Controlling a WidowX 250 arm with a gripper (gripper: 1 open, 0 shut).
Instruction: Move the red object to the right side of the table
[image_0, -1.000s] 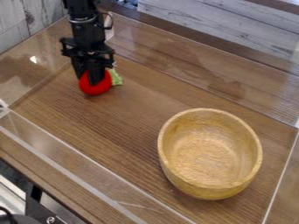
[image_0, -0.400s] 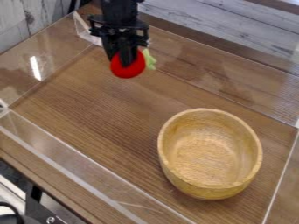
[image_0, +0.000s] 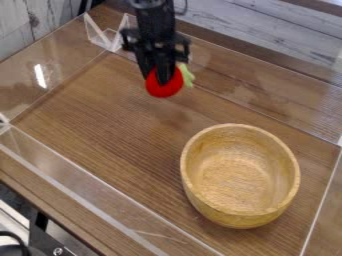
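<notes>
We see the red object hanging clear of the tabletop, pinched in the black fingers of the arm, which are shut tight on its top so that the green leafy end pokes out at its 3 o'clock side. A second ago the same fruit sat low at the far-left end of the tabletop, near the clear acrylic wall; since then we watch it carried across the frame toward 3 o'clock and a little upward, and it now hangs near the top centre of the picture. We judge the transfer under way but not finished: the fruit has left the left side yet has not reached the right side, and it has not been set down.

The wooden bowl stands at about 5 o'clock from the fruit, well apart from it, near the front-right part of the tabletop. We see nothing inside it; its pale inner floor shows bare. The task names the right side of the tabletop, not the bowl.
</notes>
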